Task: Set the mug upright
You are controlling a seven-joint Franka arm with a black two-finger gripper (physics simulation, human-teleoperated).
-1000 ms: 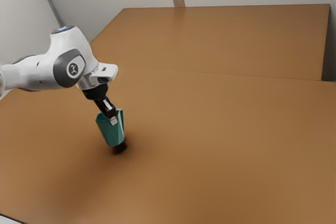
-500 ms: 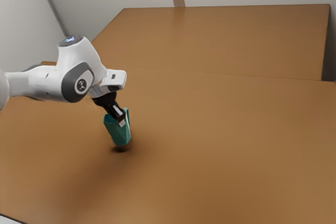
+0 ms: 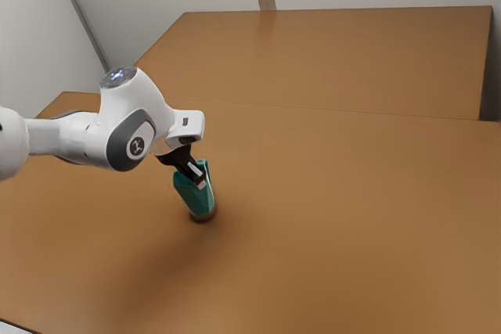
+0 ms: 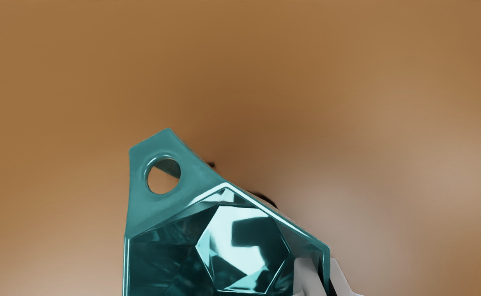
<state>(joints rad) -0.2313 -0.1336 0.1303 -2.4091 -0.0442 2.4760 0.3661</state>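
Brown tabletop [image 3: 352, 209] lies below; the gripper [image 3: 201, 184] has carried the teal mug [image 3: 199, 201] farther toward the exterior view's right, jaws clamped on the mug's wall.

No words or numbers legible. One emblem [image 3: 137, 146] noted: a small dark disc bearing a pale mark, on the round side cover of the white arm [image 3: 95, 145], up the arm from the gripper [image 3: 201, 184]. Mark too small to identify. Pale bluish marks noted on the dark round cap [image 3: 118, 77], higher above the gripper than the emblem; content unreadable.
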